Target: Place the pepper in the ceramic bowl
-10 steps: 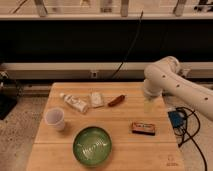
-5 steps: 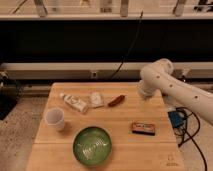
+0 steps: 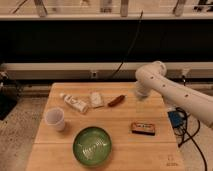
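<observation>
The small dark red pepper (image 3: 116, 101) lies on the wooden table (image 3: 120, 150) near its far edge, a little right of centre. The round green ceramic bowl (image 3: 92, 146) sits at the table's front, left of centre, with pale marks inside. My white arm reaches in from the right. Its gripper (image 3: 139, 94) hangs over the far right part of the table, just right of the pepper and apart from it. It carries nothing that I can see.
A white translucent cup (image 3: 55, 119) stands at the left. A white tube (image 3: 75, 103) and a small white packet (image 3: 96, 99) lie left of the pepper. A brown-orange packet (image 3: 143, 128) lies at the right. A blue box with cables (image 3: 175, 119) sits off the table's right edge.
My arm has swung left along the far edge of the table, bringing the gripper closer to the pepper. The objects on the table have not moved.
</observation>
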